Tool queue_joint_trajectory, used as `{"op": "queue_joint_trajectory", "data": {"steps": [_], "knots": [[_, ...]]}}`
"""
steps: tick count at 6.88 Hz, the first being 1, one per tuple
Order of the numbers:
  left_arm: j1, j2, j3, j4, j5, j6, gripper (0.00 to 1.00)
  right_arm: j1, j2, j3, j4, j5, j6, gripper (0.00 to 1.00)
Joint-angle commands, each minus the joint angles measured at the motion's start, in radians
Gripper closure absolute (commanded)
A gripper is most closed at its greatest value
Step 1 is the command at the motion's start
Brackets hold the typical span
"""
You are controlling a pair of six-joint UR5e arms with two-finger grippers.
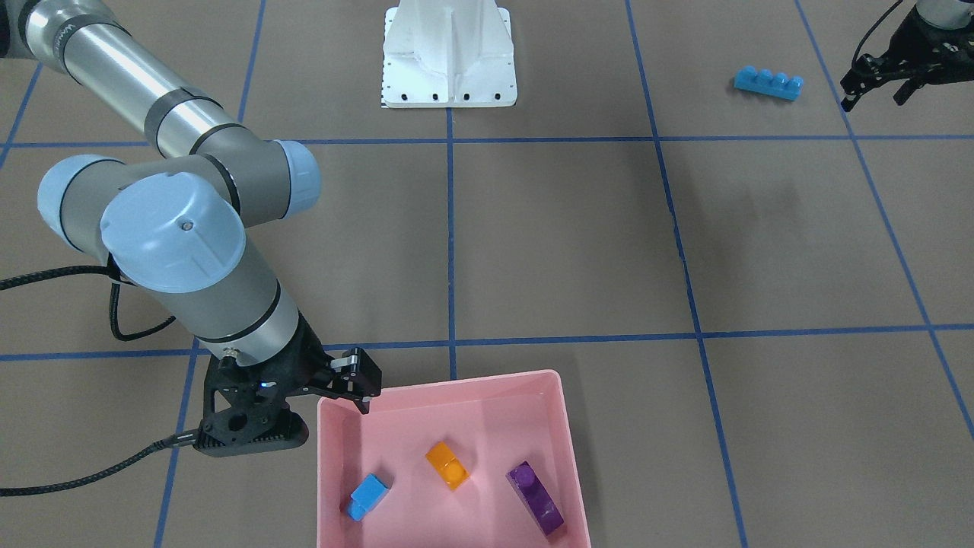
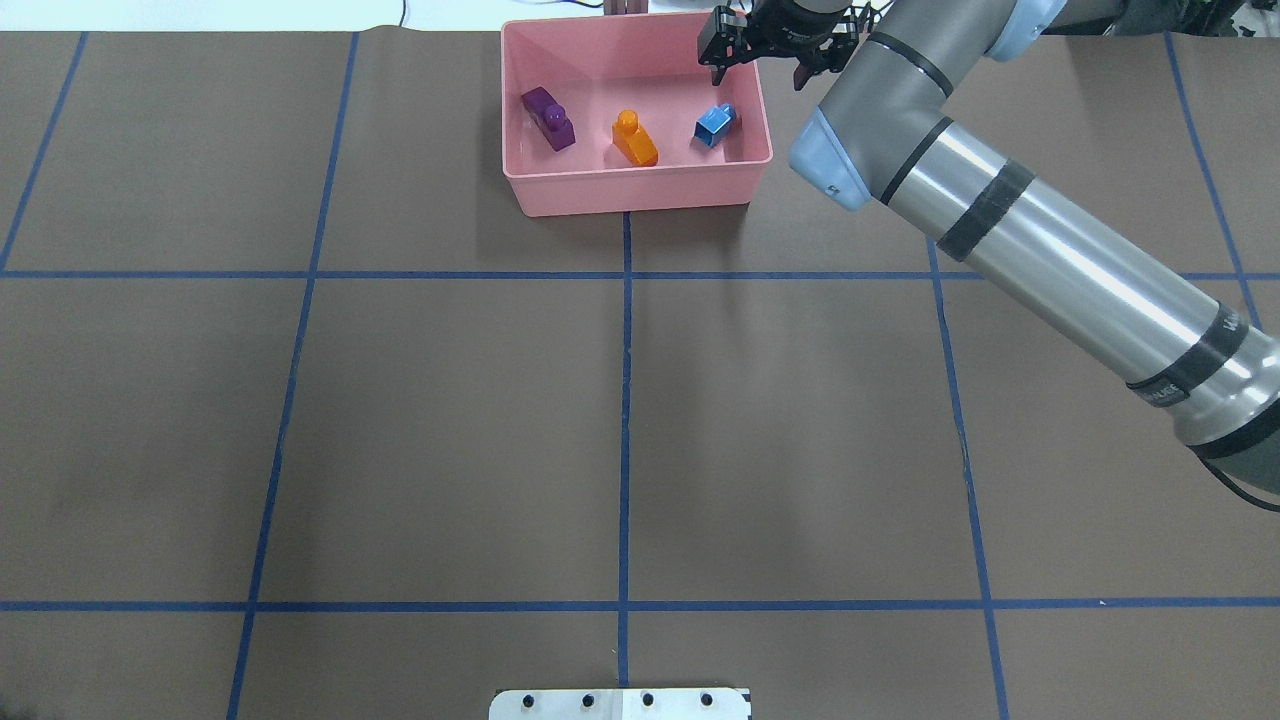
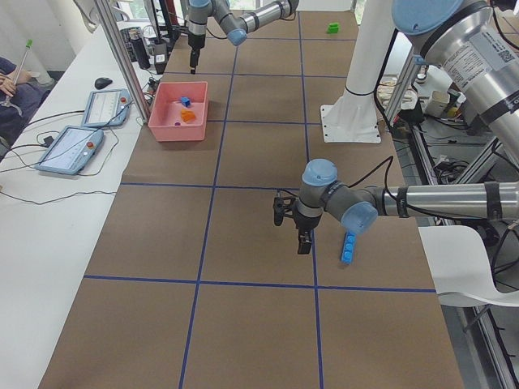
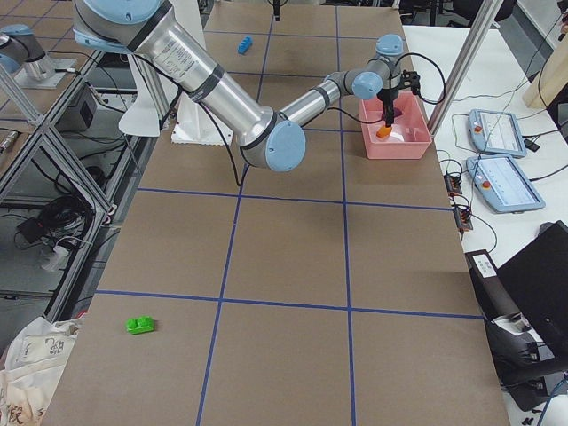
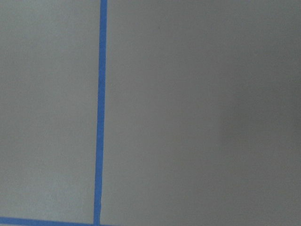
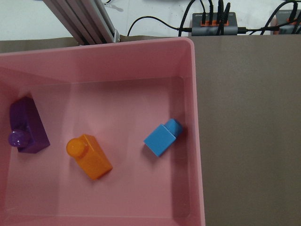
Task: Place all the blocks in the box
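In the front view you are looking at the orange brick, light-blue brick and purple brick lying in the box. The long blue brick is waiting on the table near the left gripper, which is spread and empty. Overhead, the right gripper is hovering wide and empty over the box's corner. The right-end view is showing the green brick waiting far off. The right wrist view is showing glossy pink walls, rounded corners and studded plastic.

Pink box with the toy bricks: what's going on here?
This robot is collecting toy blocks into the pink box. A purple block, an orange block and a light-blue block lie inside. The right claw hovers open over the box's edge. The left claw, open, hangs beside the long blue block on the table. A green block lies elsewhere.
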Motion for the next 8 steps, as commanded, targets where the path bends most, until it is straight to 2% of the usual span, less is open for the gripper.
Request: {"op": "queue_joint_trajectory", "data": {"steps": [1,2,3,4,5,6,8], "knots": [[0.074,0.02,0.001,-0.049,-0.003,-0.329,0.0,0.014,-0.102,0.093,-0.002,0.016,-0.004,0.0],[0.137,0.021,0.001,-0.104,0.014,-0.482,0.0,0.06,-0.189,0.168,-0.002,0.062,-0.04,0.0],[0.243,0.02,0.001,-0.141,0.086,-0.644,0.0,0.113,-0.281,0.237,-0.004,0.121,-0.106,0.0],[0.468,0.018,0.001,-0.152,0.26,-0.854,0.0,0.155,-0.388,0.326,-0.022,0.168,-0.158,0.0],[0.647,0.018,0.001,-0.154,0.384,-0.996,0.0,0.167,-0.487,0.43,-0.084,0.171,-0.229,0.0],[0.687,0.018,-0.004,-0.16,0.396,-1.014,0.0,0.183,-0.526,0.516,-0.179,0.171,-0.298,0.0],[0.695,0.052,-0.004,-0.167,0.396,-1.019,0.0,0.189,-0.529,0.582,-0.301,0.171,-0.341,0.0]]}}
